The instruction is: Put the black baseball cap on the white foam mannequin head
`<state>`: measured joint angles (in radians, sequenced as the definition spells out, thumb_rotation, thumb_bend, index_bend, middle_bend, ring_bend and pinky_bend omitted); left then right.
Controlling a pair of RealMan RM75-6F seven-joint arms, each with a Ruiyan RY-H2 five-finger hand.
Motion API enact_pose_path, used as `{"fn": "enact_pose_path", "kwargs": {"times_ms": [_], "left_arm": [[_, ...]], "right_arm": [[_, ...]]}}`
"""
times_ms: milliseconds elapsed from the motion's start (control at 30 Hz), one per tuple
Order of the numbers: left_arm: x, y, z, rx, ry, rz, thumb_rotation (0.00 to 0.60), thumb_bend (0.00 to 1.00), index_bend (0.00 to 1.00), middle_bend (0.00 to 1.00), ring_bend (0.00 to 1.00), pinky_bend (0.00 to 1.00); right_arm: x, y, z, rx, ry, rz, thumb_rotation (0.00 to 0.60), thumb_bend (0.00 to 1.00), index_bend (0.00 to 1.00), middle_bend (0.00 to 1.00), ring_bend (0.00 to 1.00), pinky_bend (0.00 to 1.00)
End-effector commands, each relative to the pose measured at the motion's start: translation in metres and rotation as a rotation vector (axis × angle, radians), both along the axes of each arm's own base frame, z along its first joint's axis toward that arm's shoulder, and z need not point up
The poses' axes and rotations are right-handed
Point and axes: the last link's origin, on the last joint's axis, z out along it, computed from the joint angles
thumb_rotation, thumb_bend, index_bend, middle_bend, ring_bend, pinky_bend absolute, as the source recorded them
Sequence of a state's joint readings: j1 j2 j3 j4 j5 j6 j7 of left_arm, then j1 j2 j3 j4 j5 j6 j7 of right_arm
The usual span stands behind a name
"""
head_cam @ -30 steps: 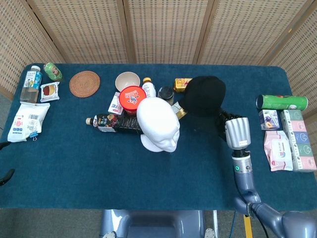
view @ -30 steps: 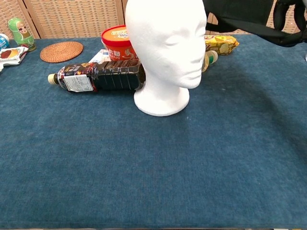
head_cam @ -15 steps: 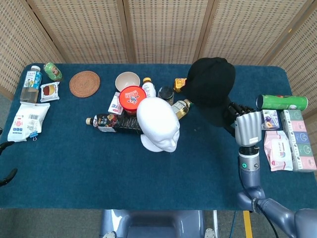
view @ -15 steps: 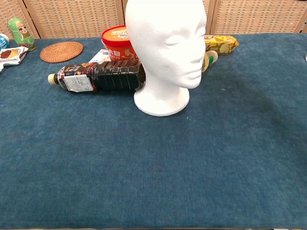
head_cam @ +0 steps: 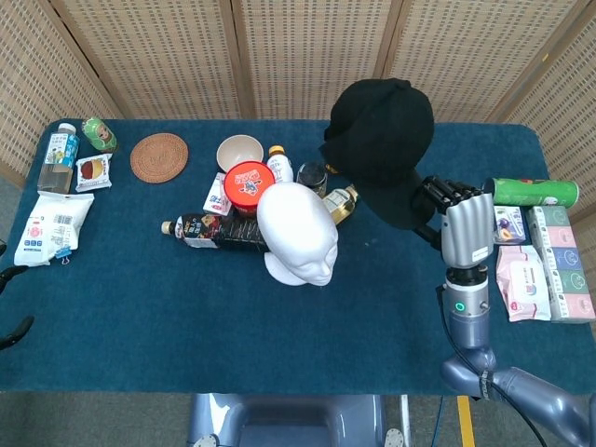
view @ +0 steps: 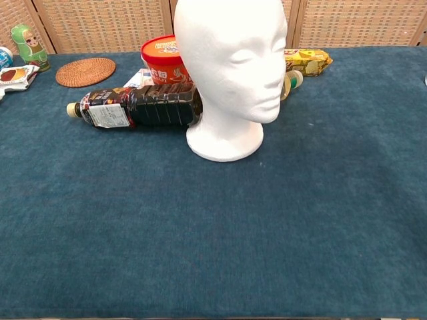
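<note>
The white foam mannequin head (head_cam: 298, 231) stands upright at the table's middle, bare on top; the chest view shows the mannequin head (view: 230, 73) close up, facing right. In the head view my right hand (head_cam: 453, 222) grips the brim of the black baseball cap (head_cam: 382, 140), holding it in the air to the right of and behind the mannequin. The cap and right hand do not appear in the chest view. My left hand appears only at the far left edge of the head view.
A dark bottle (head_cam: 216, 230) lies against the mannequin's left side, with a red tub (head_cam: 249, 182), a bowl (head_cam: 239, 152) and small jars behind it. A green can (head_cam: 529, 192) and tissue packs (head_cam: 545, 265) sit at the right edge. Snacks and a woven coaster (head_cam: 159, 156) lie far left.
My right hand has lifted the cap higher and carried it slightly left toward the mannequin; the cap left the chest view after the first frame.
</note>
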<state>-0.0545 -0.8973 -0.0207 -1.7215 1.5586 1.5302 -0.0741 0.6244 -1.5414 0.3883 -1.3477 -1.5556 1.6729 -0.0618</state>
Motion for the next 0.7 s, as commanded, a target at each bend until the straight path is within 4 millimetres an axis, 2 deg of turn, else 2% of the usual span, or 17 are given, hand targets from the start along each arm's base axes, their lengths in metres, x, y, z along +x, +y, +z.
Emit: {"fn": "enact_pose_path", "kwargs": {"times_ms": [33,267,700], "left_arm": [[-0.001,0.0,-0.001,-0.003,-0.002,0.003,0.6,0.25,0.18,0.04,0.0,0.12],[-0.008,0.002,-0.006,-0.02,-0.014,0.016,0.6,0.25,0.18,0.04,0.0,0.12],[-0.025,0.005,-0.01,-0.035,-0.039,0.045,0.6,0.25,0.18,0.04,0.0,0.12]], "right_arm": [[0.014,0.007,-0.003,0.03,0.061,0.034,0.6,0.49,0.88,0.65,0.8,0.88],[0.039,0.017,-0.024,0.094,0.195,0.069,0.6,0.5,0.89,0.66,0.8,0.88],[0.056,0.026,-0.048,0.139,0.35,0.071,0.6,0.5,0.89,0.66,0.8,0.88]]}}
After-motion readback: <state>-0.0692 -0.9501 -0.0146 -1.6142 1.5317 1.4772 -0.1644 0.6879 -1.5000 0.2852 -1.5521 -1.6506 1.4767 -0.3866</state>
